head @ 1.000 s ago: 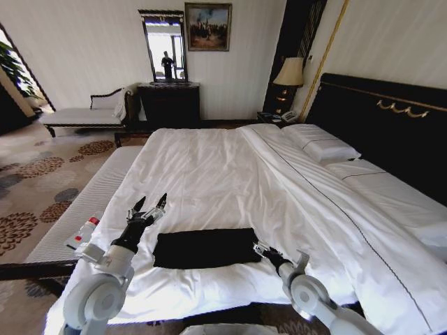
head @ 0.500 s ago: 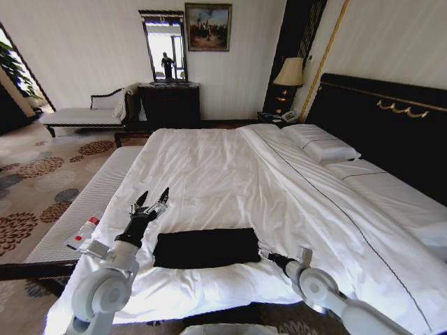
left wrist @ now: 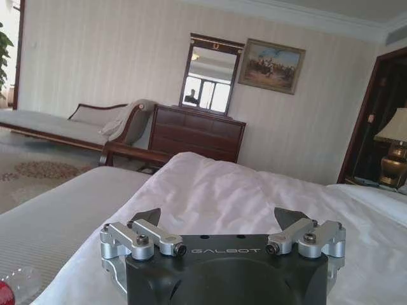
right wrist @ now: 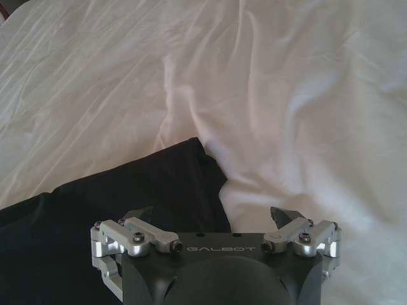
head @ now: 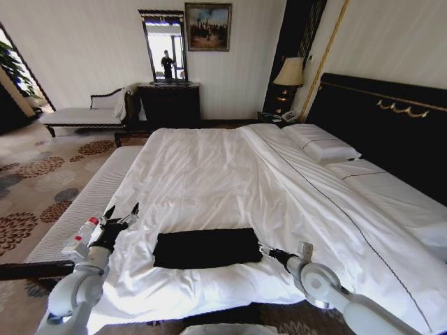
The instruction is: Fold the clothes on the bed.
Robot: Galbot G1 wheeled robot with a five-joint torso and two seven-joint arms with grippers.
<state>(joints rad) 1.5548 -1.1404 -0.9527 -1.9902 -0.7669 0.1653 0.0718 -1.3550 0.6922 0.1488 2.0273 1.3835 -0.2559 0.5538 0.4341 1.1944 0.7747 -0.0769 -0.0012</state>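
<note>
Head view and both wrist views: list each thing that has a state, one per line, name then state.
T-shirt: folded into a flat black rectangle, lying on the bed.
Bed: made, white sheet wrinkled.
Left gripper: open, empty, raised above the bed's left edge.
Right gripper: open, empty, at the T-shirt's right edge.
Lamp: cannot tell whether lit.

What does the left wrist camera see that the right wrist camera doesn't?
The left wrist view alone takes in the room: a mirror over a dark dresser, a framed painting, a chaise and a lamp. The right wrist view alone shows the folded black T-shirt, right under the open right gripper. Both share the bed with its white sheets, and each its own open fingers; the left gripper holds nothing.
</note>
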